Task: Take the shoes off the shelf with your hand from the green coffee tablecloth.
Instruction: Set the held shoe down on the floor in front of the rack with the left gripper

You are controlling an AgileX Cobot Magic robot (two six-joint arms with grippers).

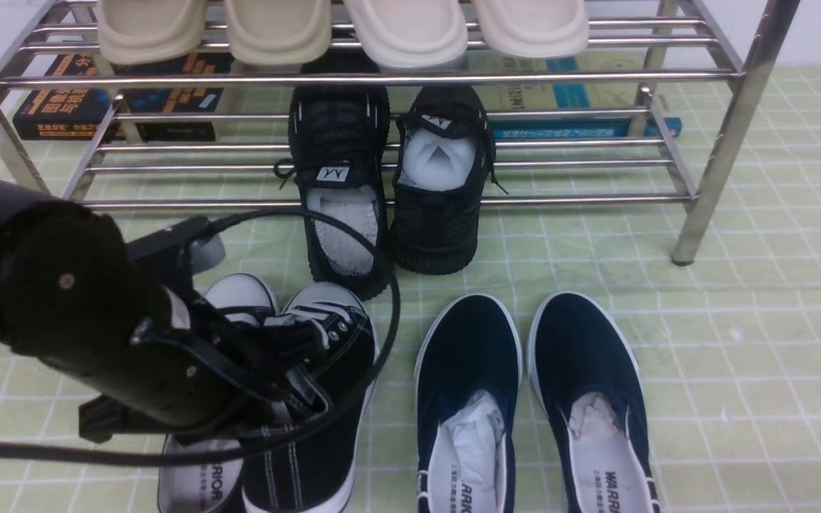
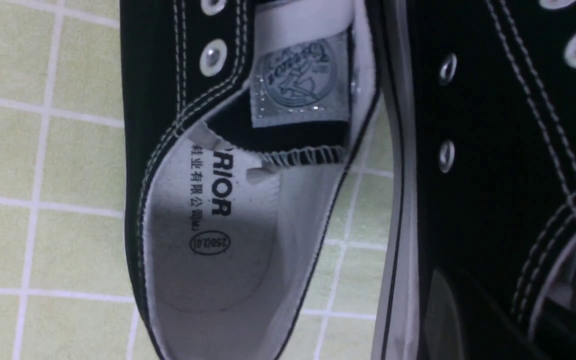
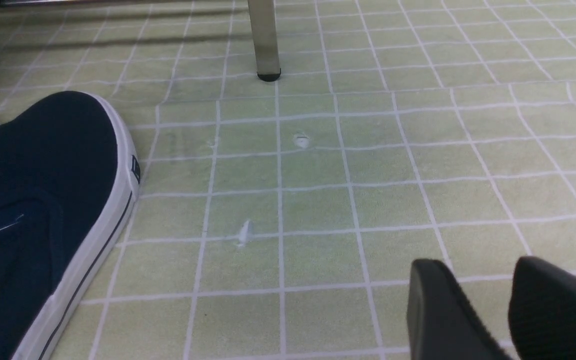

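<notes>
The two black canvas sneakers with white toe caps stand side by side on the green grid tablecloth (image 1: 738,356) at the front left, off the steel shelf (image 1: 382,75). My left gripper (image 1: 289,399) is down over them. In the left wrist view its fingers (image 2: 443,310) straddle the side wall of one sneaker (image 2: 493,150), one finger outside and one inside the opening, shut on it. The other sneaker (image 2: 218,225) lies beside it and shows its white insole. In the front view the held sneaker (image 1: 332,342) is the right one of the pair. My right gripper (image 3: 488,300) hovers low over bare cloth, slightly open and empty.
Two all-black sneakers (image 1: 343,206) rest half on the shelf's lower tier, heels on the cloth. Navy slip-ons (image 1: 467,356) stand at front centre, one also in the right wrist view (image 3: 43,200). Beige slippers (image 1: 275,28) are on the top tier, books (image 1: 68,107) behind. A shelf leg (image 3: 264,40) stands ahead of the right gripper.
</notes>
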